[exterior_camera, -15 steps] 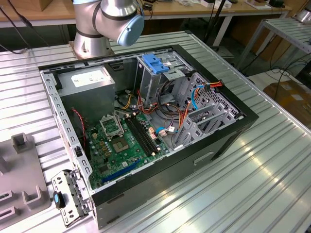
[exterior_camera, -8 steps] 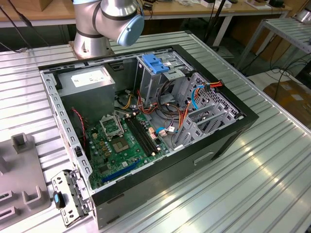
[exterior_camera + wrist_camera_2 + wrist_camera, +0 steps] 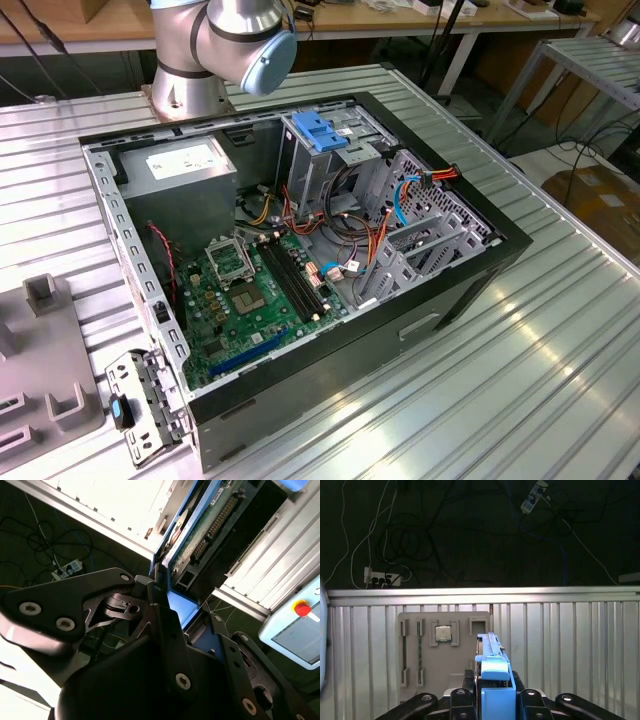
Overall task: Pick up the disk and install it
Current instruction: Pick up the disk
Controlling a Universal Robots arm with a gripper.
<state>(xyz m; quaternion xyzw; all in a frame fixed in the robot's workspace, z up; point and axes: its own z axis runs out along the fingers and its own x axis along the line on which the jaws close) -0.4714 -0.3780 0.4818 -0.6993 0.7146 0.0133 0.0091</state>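
Black-fingered gripper is closed narrow on the disk. In the first wrist view the disk stands on edge between the jaws, with its blue plastic rail turned toward the camera. In the second wrist view the gripper clamps the disk by its sides, and the drive's green circuit board and a blue rail reach out past the jaws.

Just beyond the held disk in the first wrist view, a grey tray lies flat on the ribbed metal table. A square processor chip sits in one pocket of the tray and a thin green memory stick in a slot beside it. The disk is clear of the tray. Past the table's far edge, a power strip and loose cables lie on the dark floor. The second wrist view also catches a pale pendant with a screen and a red button.

In the exterior view, an open computer case lies on its side on the table. The arm's base stands just behind its far side. Inside the case, a grey power supply fills the far corner on the exterior view's left. A metal drive cage with a blue plastic top stands beside it, to the exterior view's right. The green motherboard covers the floor nearer the camera. A metal bracket with a blue clip rests at the case's near corner on the exterior view's left.
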